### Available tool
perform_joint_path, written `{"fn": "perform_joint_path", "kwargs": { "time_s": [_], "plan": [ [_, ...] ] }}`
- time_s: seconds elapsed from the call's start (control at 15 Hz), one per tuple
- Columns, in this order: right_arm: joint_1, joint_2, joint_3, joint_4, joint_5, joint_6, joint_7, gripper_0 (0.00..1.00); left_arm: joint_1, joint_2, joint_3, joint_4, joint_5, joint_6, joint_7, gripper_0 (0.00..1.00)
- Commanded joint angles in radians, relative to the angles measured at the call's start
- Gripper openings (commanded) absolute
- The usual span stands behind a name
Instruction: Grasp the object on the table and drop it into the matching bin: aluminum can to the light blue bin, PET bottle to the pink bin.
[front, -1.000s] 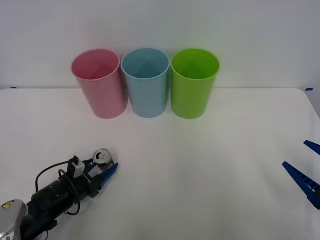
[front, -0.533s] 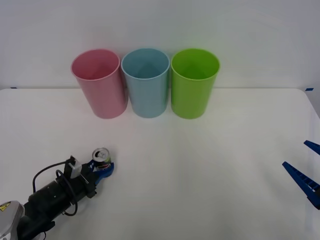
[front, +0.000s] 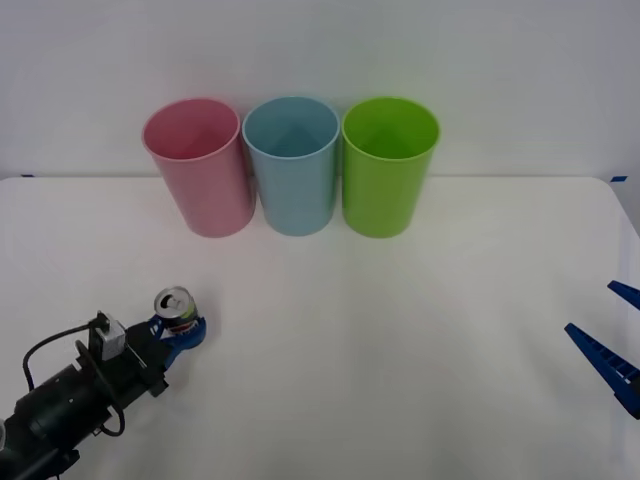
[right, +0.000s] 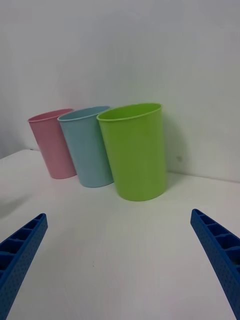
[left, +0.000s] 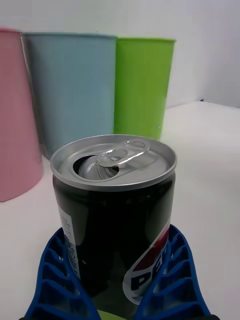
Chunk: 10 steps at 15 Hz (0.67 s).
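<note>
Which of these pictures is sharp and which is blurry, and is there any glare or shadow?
Front view: even, soft light; the aluminum can in the left gripper casts hardly any shadow on the table. Left wrist view: the can's silver top is crisp with a mild sheen, the light blue bin behind is softer. Right wrist view: the right gripper fingers look sharp.

Glossy black aluminum can (left: 114, 220), brushed metal top.

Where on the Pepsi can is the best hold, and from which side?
Its lower body, from the robot's near left side, as the left pincer has it: the can stands upright, its round wall curving the fingers around it.
</note>
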<state>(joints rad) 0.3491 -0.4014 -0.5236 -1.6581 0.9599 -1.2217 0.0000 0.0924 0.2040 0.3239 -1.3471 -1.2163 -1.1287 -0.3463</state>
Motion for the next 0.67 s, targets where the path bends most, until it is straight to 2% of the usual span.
{"fn": "perform_joint_path", "kwargs": {
  "time_s": [0.07,0.33,0.67],
  "plan": [
    [0.000,0.000,0.000,0.000,0.000,0.000,0.000,1.00,0.053,0.000,-0.014,-0.133,0.041,0.013,0.096,0.00],
    [0.000,0.000,0.000,0.000,0.000,0.000,0.000,1.00,0.118,0.000,-0.028,-0.326,0.055,0.069,0.228,0.00],
    [0.000,0.000,0.000,0.000,0.000,0.000,0.000,1.00,0.127,0.000,-0.008,-0.461,0.038,0.104,0.388,0.00]
  ]
}}
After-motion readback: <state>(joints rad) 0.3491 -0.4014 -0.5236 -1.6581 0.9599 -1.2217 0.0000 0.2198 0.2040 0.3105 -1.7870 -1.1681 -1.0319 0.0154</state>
